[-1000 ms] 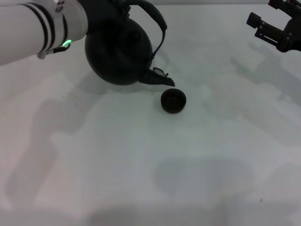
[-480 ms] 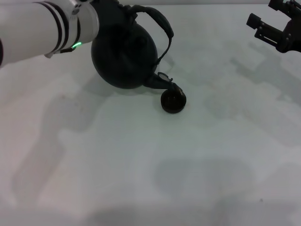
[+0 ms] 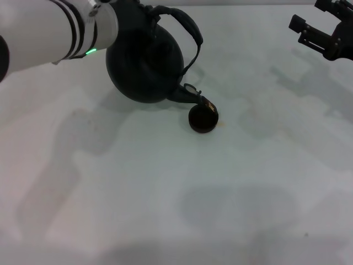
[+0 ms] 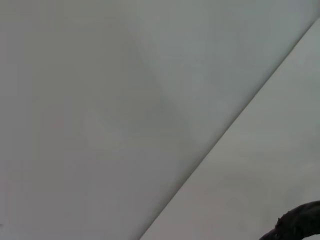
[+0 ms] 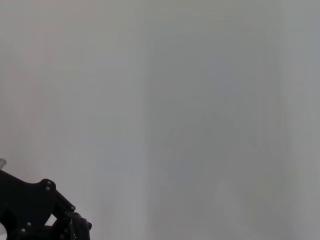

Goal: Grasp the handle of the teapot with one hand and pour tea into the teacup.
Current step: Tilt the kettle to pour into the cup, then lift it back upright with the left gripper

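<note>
While the white table [image 3: 165, 210] lies pale under everything, the big action sits at its far left: the left arm [image 3: 49, 33] reaches in from the left edge, white with black bands and a green light glowing near the wrist. Its left gripper is hidden behind the pot, so I cannot tell how its fingers stand, though the pot hanging tilted off the table suggests it has the handle.

Next in size, the teapot [image 3: 144, 62]: round, matte black, tipped over toward the right and near side, clearly so the spout drops low. The handle [image 3: 187, 27] arches off its far right side, swung out as the body leans. That lean looks deliberate, a pouring tilt.

Over at the far right corner, the right gripper [image 3: 325, 33] hangs well apart from the work, parked, its fingers spread.

Down to the spout [image 3: 190, 96]: it points right and near, its tip right over the far rim of the teacup [image 3: 203, 118]. The cup stands just right of the pot, low and dark inside, placed to catch the stream. A faint yellowish fleck shows at the cup's right edge; whether that is tea, I cannot say. By my reading, the pour is under way.
</note>
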{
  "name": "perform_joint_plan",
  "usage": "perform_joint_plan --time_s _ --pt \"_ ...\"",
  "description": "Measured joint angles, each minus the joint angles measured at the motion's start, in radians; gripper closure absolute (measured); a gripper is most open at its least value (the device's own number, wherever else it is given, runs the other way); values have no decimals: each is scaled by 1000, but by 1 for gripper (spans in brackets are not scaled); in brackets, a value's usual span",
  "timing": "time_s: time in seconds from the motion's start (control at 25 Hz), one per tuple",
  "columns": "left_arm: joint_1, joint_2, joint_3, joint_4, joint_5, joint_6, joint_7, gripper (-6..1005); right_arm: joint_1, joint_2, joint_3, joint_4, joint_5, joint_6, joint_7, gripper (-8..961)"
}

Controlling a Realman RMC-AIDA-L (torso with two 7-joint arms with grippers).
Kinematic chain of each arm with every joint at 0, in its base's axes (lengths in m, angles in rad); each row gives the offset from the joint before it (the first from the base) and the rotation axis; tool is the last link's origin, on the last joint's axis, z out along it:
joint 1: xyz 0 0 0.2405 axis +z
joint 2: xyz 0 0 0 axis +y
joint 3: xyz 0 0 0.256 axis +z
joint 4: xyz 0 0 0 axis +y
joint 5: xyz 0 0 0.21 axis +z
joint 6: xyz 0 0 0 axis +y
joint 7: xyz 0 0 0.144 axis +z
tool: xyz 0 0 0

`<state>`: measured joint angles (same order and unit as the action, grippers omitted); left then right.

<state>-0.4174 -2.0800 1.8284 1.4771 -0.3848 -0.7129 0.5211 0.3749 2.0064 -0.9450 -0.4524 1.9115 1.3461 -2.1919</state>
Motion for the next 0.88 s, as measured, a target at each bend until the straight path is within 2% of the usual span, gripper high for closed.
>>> perform_joint_plan --time_s 0.88 --pt "-19 0 2 7 62 -53 -12 879 3 2 0 0 1 -14 0 117"
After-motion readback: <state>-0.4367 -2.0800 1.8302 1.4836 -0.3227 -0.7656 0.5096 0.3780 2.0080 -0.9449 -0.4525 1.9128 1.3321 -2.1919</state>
